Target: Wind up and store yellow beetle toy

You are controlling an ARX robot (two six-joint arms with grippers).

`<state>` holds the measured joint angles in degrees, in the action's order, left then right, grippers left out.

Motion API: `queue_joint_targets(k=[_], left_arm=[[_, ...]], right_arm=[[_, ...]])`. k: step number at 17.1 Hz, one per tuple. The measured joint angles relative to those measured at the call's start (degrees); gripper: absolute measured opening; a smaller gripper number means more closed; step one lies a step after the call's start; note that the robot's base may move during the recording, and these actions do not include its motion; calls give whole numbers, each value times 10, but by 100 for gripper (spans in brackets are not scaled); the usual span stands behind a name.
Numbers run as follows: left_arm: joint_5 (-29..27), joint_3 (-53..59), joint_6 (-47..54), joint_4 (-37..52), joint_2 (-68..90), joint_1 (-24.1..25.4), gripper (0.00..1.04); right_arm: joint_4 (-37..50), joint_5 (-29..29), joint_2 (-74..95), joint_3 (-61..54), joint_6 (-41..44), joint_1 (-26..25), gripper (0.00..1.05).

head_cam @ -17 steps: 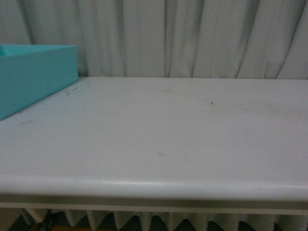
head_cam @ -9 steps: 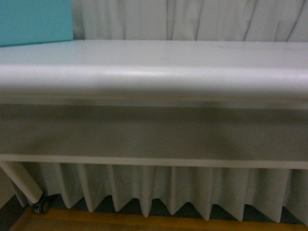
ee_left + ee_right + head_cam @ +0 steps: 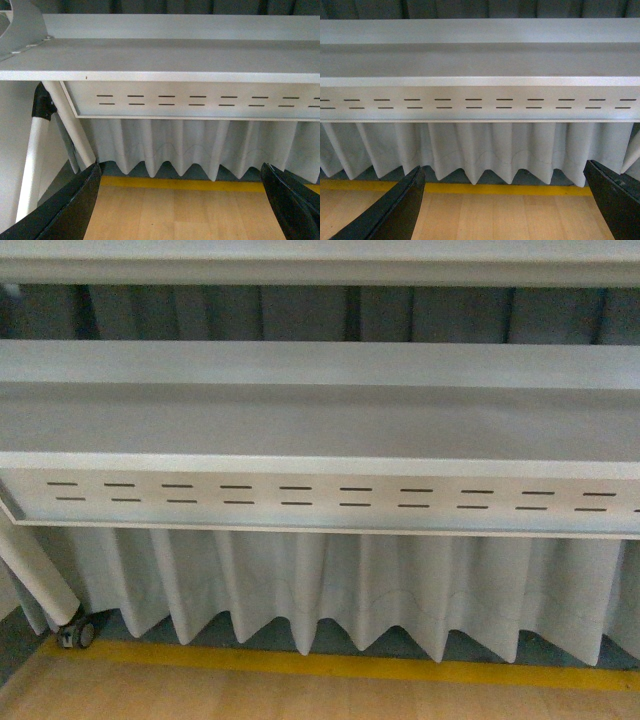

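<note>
The yellow beetle toy is out of view in every frame. My left gripper [image 3: 182,200] is open, its two black fingers [image 3: 70,205] spread wide with only wooden floor between them. My right gripper [image 3: 505,200] is open as well, its black fingers [image 3: 395,210] far apart over the floor, holding nothing. Both grippers hang below the level of the table, facing its underside. Neither arm shows in the front view.
The white table's underside and its slotted front panel [image 3: 320,495] fill the upper part of the front view. Below hangs a pleated white curtain [image 3: 330,580]. A yellow floor line [image 3: 330,665] runs along wooden flooring. A white table leg with a caster [image 3: 75,632] stands at left.
The front view has dropped from the tabletop with a teal box to the table's underside, curtain and floor. The teal box is gone from view.
</note>
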<state>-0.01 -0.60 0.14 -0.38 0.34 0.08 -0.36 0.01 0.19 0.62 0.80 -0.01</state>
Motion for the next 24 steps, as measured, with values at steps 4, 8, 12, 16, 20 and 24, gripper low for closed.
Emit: queue_joint_targets(k=[4, 8, 12, 16, 20, 24], left_arm=[[0, 0, 0, 1, 0, 0, 98], [0, 0, 0, 1, 0, 0, 98], [0, 0, 0, 1, 0, 0, 98], [0, 0, 0, 1, 0, 0, 98], [0, 0, 0, 1, 0, 0, 98], [0, 0, 0, 1, 0, 0, 98]], right_arm=[[1, 0, 0, 0, 0, 0, 98], [1, 0, 0, 0, 0, 0, 98], [1, 0, 0, 0, 0, 0, 98], [1, 0, 0, 0, 0, 0, 98], [1, 0, 0, 0, 0, 0, 98], [1, 0, 0, 0, 0, 0, 98]])
